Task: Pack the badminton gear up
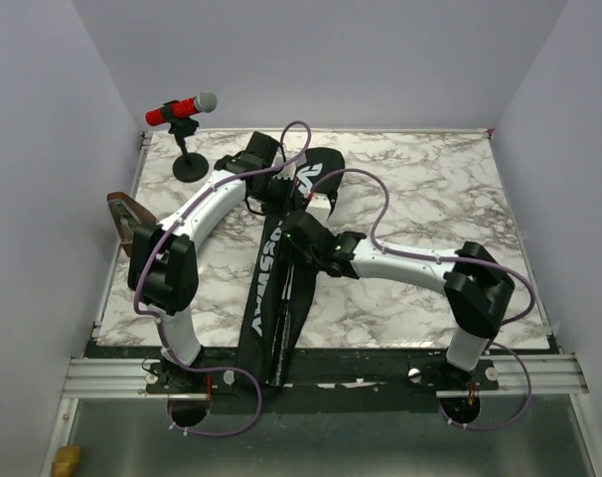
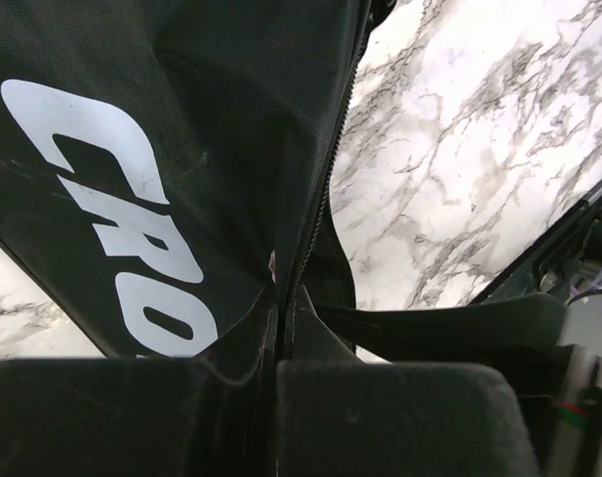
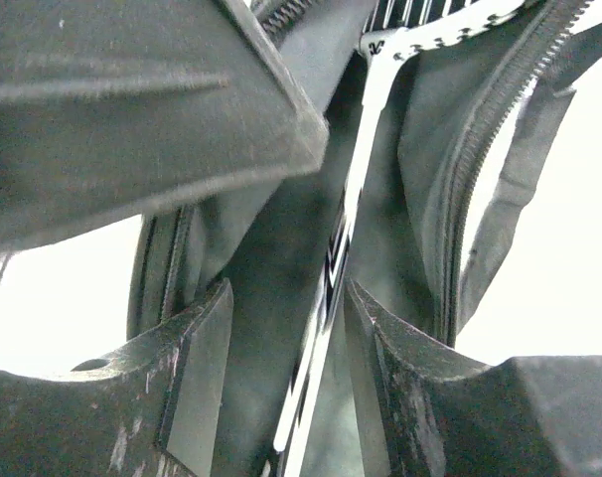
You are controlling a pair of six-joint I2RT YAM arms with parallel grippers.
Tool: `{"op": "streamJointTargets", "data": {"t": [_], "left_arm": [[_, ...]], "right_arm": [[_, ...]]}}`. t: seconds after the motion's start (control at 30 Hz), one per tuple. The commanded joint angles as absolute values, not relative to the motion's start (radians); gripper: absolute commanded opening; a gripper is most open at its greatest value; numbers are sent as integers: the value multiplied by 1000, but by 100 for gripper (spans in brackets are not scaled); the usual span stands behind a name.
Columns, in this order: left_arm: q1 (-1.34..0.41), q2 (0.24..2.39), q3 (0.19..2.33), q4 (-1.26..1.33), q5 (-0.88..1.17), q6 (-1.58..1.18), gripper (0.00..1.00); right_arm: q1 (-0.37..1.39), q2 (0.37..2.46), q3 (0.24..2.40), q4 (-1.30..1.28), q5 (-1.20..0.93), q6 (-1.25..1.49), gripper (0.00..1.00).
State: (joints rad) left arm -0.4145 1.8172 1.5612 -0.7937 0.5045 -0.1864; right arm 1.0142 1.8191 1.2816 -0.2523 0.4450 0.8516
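CROSSWAY bag (image 1: 264, 298): centre frame on the surface (image 1: 430, 189), long axis running top to bottom.
Racket (image 3: 356, 169): its shaft lies inside the bag's unzipped mouth.
Right tool (image 3: 286, 328): parted, straddling that shaft, gripping nothing I can see; the nearer arm.
Left tool (image 2: 277, 368): clamped on a fold of bag fabric, upper end.
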Motion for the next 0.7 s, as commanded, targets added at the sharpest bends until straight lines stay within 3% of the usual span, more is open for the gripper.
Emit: {"op": "streamJointTargets", "data": {"t": [0.0,0.3,0.4,0.5,0.67], "left_arm": [[-425,1776,1565,-801,555,-193,0],[-425,1793,1582,-810,552,-193,0],[-425,1790,1580,-811,548,-192,0],[-425,1786,1577,-810,551,-190,0],[-425,1779,1577,-810,554,-193,0]], "right_arm": [[1011,1672,1183,-164,364,884,56],[1011,1528,861,-26,132,926,40],[1011,1513,805,-46,188,966,41],[1011,1520,782,-55,235,980,49],[1011,1592,792,-11,221,963,51]]}}
